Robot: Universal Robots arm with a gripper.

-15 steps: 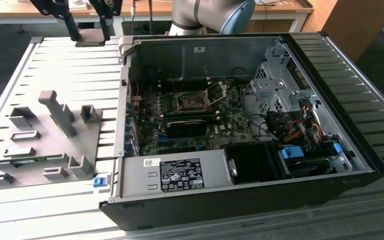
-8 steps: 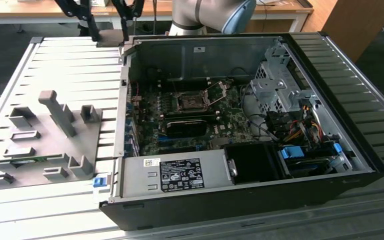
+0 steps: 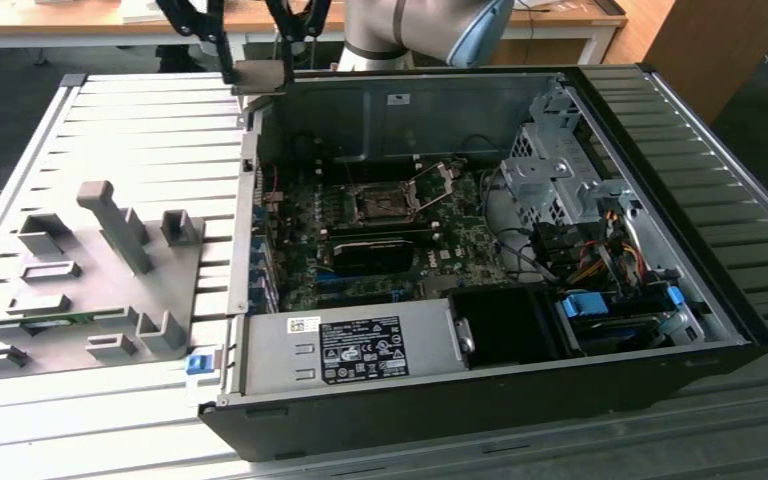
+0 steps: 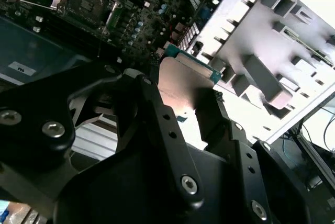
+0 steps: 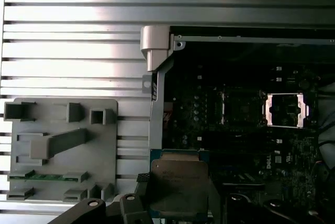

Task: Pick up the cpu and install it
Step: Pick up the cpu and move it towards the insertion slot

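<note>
CPU (image 3: 261, 76): small flat square chip with a silvery-grey metal lid and a green board edge showing beneath it.

Location: held aloft, with the fingers (image 4: 157, 116) of the gripper (image 3: 261, 70) clenched on two opposite edges. In the exterior view it hangs at about 11 o'clock from the open computer case (image 3: 518, 400), over a far corner and apart from the slatted worktop (image 3: 131, 120). The processor socket (image 3: 391, 203), its frame raised, lies toward 5 o'clock from the chip, well apart. The grey tray (image 3: 97, 290) lies toward 7 o'clock, and a green memory stick (image 5: 44, 177) rests in one of its slots.

Handling (judged): light, thin and stiff. The lid is smooth and likely slippery, and the underside contacts are fragile. Hold it by opposite edges, never by the faces.

Attitude: the lid faces up toward the first wrist view's camera. The chip looks near level, though tilt is hard to gauge. The outline is square, so there is no true long axis.
</note>
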